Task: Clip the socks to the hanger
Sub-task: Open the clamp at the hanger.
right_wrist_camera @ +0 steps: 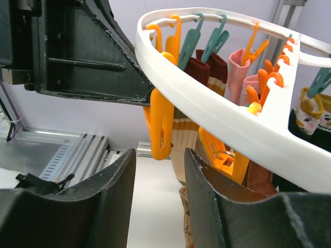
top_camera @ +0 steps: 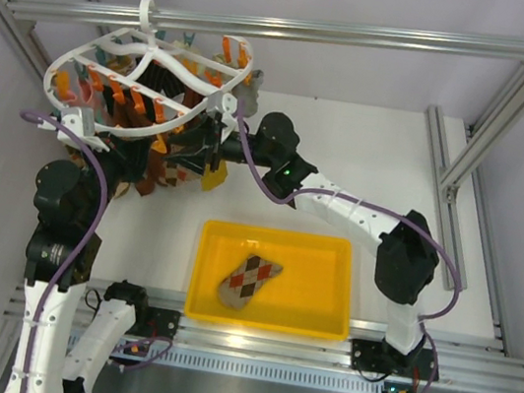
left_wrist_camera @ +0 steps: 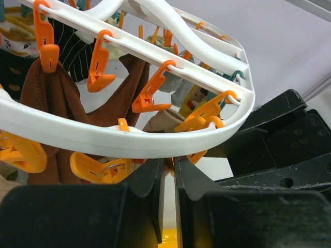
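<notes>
One argyle sock (top_camera: 249, 278) lies in the yellow tray (top_camera: 324, 308); socks under the white hanger (left_wrist_camera: 129, 138) are largely hidden. Left claw (left_wrist_camera: 168, 166) pinched together, right claw (right_wrist_camera: 159, 156) spread.

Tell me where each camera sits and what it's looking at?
Top external: high above and behind the arms, looking down on the table; the left arm and right arm show, plus the hanger and yellow tray.
Left wrist: on the left arm, at the hanger's rim, looking across at orange clips; the left gripper fills the bottom.
Right wrist: on the right arm, beside the hanger's rim; the right gripper is open before one clip.
Shared: all three see the white hanger.
</notes>
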`<state>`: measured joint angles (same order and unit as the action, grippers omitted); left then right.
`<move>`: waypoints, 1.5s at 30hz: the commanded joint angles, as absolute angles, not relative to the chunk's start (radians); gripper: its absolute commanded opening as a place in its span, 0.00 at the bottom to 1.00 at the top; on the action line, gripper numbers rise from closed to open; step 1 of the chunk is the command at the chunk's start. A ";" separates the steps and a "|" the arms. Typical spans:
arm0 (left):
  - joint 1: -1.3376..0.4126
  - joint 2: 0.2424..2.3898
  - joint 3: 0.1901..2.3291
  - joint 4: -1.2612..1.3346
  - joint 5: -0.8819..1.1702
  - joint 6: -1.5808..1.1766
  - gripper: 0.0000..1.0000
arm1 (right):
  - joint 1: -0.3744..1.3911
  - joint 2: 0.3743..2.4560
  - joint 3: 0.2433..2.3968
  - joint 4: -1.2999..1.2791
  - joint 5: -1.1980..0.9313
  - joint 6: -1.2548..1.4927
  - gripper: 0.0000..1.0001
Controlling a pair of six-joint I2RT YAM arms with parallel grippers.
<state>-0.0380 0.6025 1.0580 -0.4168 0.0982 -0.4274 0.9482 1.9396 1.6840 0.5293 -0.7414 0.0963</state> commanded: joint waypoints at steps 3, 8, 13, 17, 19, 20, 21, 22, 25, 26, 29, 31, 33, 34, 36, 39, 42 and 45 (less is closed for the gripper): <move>-0.038 0.595 1.062 -0.367 0.166 -0.403 0.00 | 0.968 1.971 1.753 0.604 -0.712 0.084 0.43; -0.038 0.597 1.055 -0.362 0.175 -0.402 0.00 | 0.979 2.000 1.775 0.604 -0.721 0.069 0.42; -0.038 0.597 1.052 -0.364 0.178 -0.396 0.00 | 0.994 2.011 1.778 0.611 -0.726 0.041 0.32; -0.038 0.581 1.043 -0.368 0.147 -0.411 0.10 | 1.002 2.014 1.770 0.632 -0.697 0.018 0.02; -0.038 0.549 1.013 -0.342 0.141 -0.419 0.23 | 1.005 2.017 1.769 0.640 -0.673 0.009 0.00; -0.038 0.537 0.999 -0.328 0.138 -0.419 0.32 | 1.006 2.019 1.767 0.646 -0.664 -0.017 0.00; -0.038 0.519 0.982 -0.313 0.129 -0.419 0.50 | 1.008 2.019 1.760 0.666 -0.654 -0.029 0.00; -0.038 0.485 0.944 -0.281 0.124 -0.411 0.54 | 1.008 2.022 1.755 0.672 -0.647 -0.038 0.00; -0.038 0.433 0.876 -0.233 0.140 -0.387 0.62 | 1.008 2.022 1.737 0.699 -0.623 -0.070 0.00; -0.038 0.423 0.861 -0.200 0.150 -0.384 0.63 | 1.008 2.023 1.730 0.710 -0.617 -0.075 0.00; -0.038 0.402 0.816 -0.134 0.193 -0.387 0.64 | 1.008 2.020 1.707 0.755 -0.609 -0.098 0.00; -0.040 0.399 0.795 -0.104 0.198 -0.397 0.64 | 1.009 2.020 1.690 0.775 -0.603 -0.113 0.00; -0.038 0.411 0.793 -0.089 0.196 -0.397 0.64 | 1.012 2.017 1.680 0.779 -0.598 -0.130 0.00; -0.038 0.416 0.792 -0.077 0.187 -0.399 0.64 | 1.014 2.017 1.675 0.782 -0.597 -0.135 0.00; -0.038 0.423 0.788 -0.045 0.169 -0.403 0.64 | 1.015 2.011 1.661 0.790 -0.594 -0.149 0.00; -0.038 0.451 0.793 -0.017 0.141 -0.417 0.64 | 1.020 2.003 1.648 0.795 -0.595 -0.159 0.00; -0.038 0.480 0.801 0.023 0.118 -0.429 0.63 | 1.026 1.997 1.638 0.796 -0.591 -0.172 0.00; -0.038 0.508 0.804 0.044 0.089 -0.446 0.60 | 1.035 1.996 1.635 0.793 -0.578 -0.189 0.00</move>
<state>-0.0376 0.4847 0.7887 -0.0605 0.1295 -0.4232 1.0023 2.0193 1.6432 0.7265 -0.5678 -0.1467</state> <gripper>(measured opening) 0.614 0.108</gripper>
